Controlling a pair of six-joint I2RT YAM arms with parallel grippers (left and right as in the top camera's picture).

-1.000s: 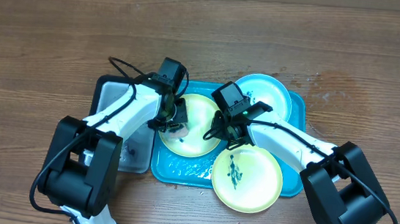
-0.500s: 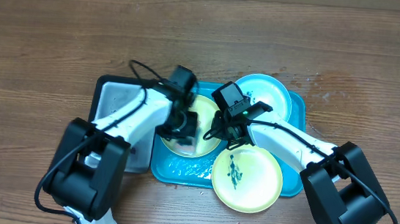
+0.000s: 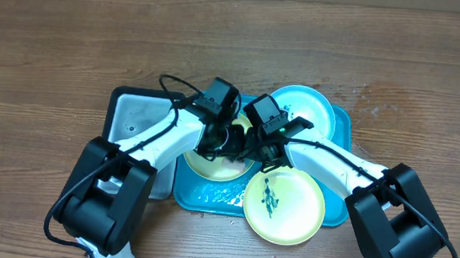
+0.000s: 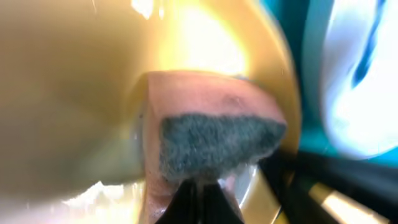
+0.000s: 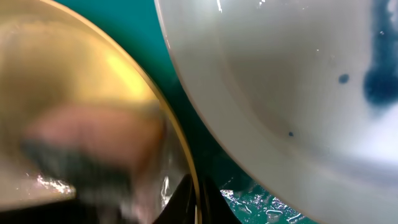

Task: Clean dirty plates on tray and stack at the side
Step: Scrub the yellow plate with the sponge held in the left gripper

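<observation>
The first yellow-green plate (image 3: 219, 169) lies in the left half of the tray (image 3: 206, 196). The left end effector (image 4: 199, 198) is clamped on a pink sponge (image 4: 211, 143), whose dark scouring face is turned up, away from this plate. The right end effector (image 5: 196, 200) is closed on the same plate's rim, toward the tray's middle. A light blue plate (image 3: 310, 110) with dark smears sits in the tray's far right corner. A second yellow-green plate (image 3: 286, 206), smeared green, overhangs the tray's near edge. A grey metal tray (image 3: 133, 124) sits just beside the tray's left side on the desk (image 3: 52, 44).
</observation>
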